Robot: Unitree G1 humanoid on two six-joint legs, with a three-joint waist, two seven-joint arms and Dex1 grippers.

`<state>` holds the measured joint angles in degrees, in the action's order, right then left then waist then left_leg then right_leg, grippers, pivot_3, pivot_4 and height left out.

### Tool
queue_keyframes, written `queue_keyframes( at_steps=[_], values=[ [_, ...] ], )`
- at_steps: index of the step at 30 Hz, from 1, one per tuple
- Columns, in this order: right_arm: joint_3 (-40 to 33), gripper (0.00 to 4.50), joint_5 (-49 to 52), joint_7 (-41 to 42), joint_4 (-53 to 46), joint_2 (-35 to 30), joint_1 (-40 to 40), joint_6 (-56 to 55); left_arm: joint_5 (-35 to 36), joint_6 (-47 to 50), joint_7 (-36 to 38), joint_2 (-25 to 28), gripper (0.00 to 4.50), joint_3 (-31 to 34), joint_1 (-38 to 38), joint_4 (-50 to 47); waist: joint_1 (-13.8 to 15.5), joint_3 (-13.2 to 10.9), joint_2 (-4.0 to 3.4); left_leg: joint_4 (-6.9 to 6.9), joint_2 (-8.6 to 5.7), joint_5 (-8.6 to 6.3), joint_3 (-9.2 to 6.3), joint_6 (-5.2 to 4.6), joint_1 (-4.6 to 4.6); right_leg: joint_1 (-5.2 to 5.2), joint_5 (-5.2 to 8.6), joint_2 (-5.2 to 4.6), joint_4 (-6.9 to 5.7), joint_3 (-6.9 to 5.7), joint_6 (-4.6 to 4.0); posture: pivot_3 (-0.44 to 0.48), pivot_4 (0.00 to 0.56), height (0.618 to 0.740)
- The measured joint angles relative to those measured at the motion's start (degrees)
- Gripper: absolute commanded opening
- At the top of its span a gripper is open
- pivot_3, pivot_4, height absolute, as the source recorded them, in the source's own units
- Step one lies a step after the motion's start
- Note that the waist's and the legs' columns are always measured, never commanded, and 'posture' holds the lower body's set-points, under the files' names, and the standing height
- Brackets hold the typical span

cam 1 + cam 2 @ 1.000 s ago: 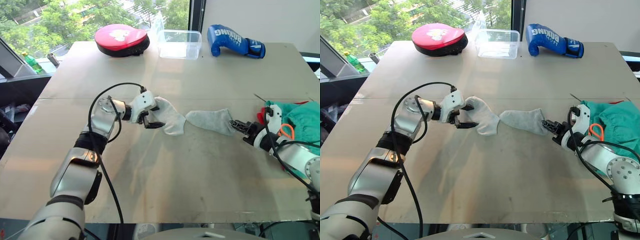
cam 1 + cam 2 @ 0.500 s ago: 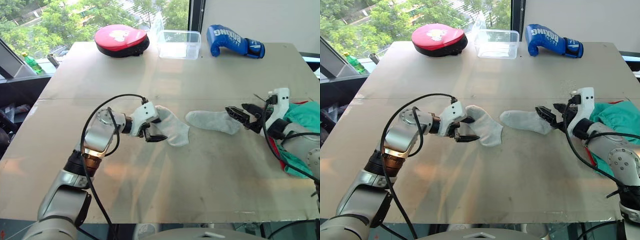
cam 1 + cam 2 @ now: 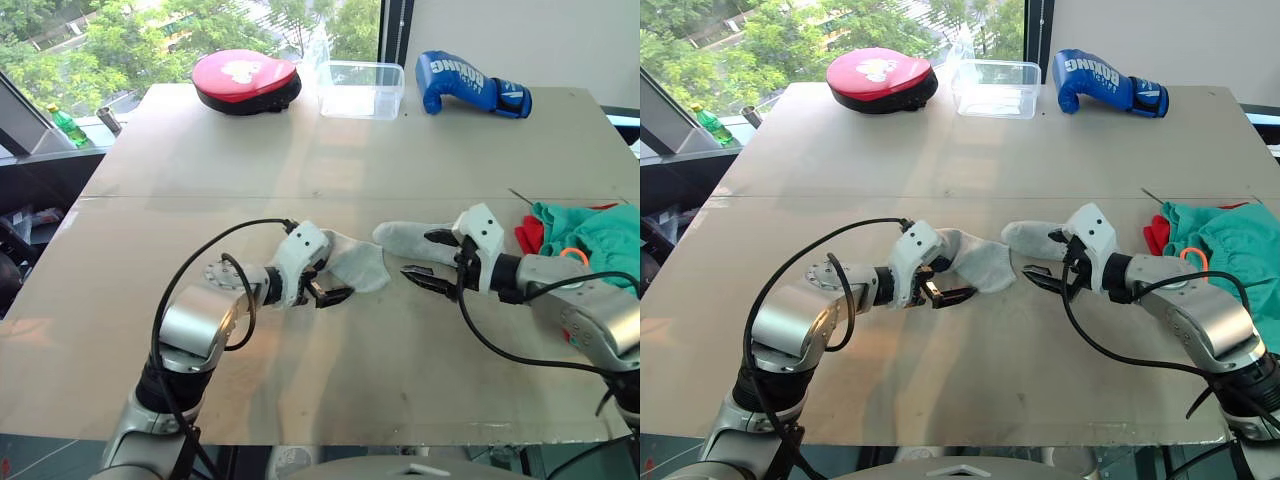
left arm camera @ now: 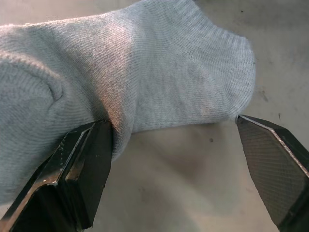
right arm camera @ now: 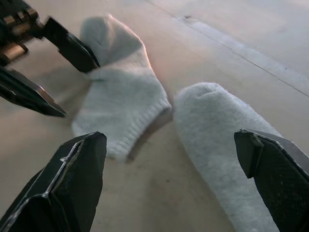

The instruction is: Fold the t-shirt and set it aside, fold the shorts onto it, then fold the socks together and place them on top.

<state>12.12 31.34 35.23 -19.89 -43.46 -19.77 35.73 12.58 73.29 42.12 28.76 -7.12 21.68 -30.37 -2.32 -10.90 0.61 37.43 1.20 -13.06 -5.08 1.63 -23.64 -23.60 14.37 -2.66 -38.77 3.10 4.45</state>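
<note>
Beige table (image 3: 330, 150) before a window (image 3: 120, 40) with green trees.

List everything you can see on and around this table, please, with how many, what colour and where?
Light grey knit socks: two, mid-table, between the grippers.
Teal-green fabric shorts: one, right edge, orange drawstring.
Bright red t-shirt: one, under the shorts.
Red round punch pad: one, far left.
Clear plastic tub: one, far middle.
Blue boxing glove: one, far right.
Green bottle: one, beyond the left edge.
Left gripper: open, at one sock.
Right gripper: open, at the other sock.
</note>
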Motion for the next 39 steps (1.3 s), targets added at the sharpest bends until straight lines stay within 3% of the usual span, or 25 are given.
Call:
queue_keyframes(
  at_steps=[6,11,20,23,31,39],
  values=[
    [0.56,4.46,-5.60,4.34,3.60,0.49,-0.71,-3.03,4.39,5.02,-1.01,1.86,4.34,3.09,0.10,-1.77,-0.10,-0.01,0.00,-0.02,0.00,0.00,0.00,0.00,0.01,-0.01,0.00,0.00,-0.01,0.00,-0.01,0.000,0.150,0.731],
    [0.61,4.46,-9.44,6.54,5.25,2.19,-0.77,-4.86,13.88,13.08,2.61,3.31,4.34,10.07,2.40,-5.21,-0.01,-0.02,0.03,-0.01,0.00,0.00,-0.01,0.01,-0.03,-0.01,0.00,-0.01,0.02,-0.03,0.00,0.000,0.150,0.731],
    [0.86,4.46,-15.69,8.35,8.39,2.26,-0.83,-7.84,19.17,12.65,3.15,8.97,4.34,13.25,3.34,-1.98,-0.02,-0.03,0.03,-0.01,0.00,0.00,-0.02,0.01,-0.02,-0.01,-0.01,-0.01,0.01,-0.03,-0.01,0.000,0.150,0.731],
    [0.83,3.76,-17.12,9.16,11.29,2.25,-1.11,-7.65,19.21,6.79,3.36,9.83,4.34,13.24,4.47,0.49,0.10,-0.03,0.03,0.00,-0.01,0.01,-0.01,0.02,-0.03,-0.01,-0.01,-0.02,0.02,-0.02,-0.02,0.000,0.150,0.731],
    [0.88,0.02,-20.41,9.79,18.91,5.28,-6.78,-7.34,19.50,-4.41,5.61,10.80,4.34,10.78,5.85,5.88,-0.13,-0.03,0.03,-0.02,-0.01,0.01,-0.01,0.02,-0.01,-0.02,-0.01,-0.01,0.01,-0.02,-0.02,0.000,0.150,0.731],
    [-1.09,0.02,-18.49,10.71,16.47,8.03,-10.22,-3.35,19.29,-8.72,4.97,10.99,4.34,10.60,7.01,11.69,-0.08,-0.04,0.02,-0.02,-0.01,0.01,-0.02,0.02,-0.06,-0.05,-0.01,-0.02,0.02,-0.03,-0.02,0.000,0.150,0.731]
  ],
)
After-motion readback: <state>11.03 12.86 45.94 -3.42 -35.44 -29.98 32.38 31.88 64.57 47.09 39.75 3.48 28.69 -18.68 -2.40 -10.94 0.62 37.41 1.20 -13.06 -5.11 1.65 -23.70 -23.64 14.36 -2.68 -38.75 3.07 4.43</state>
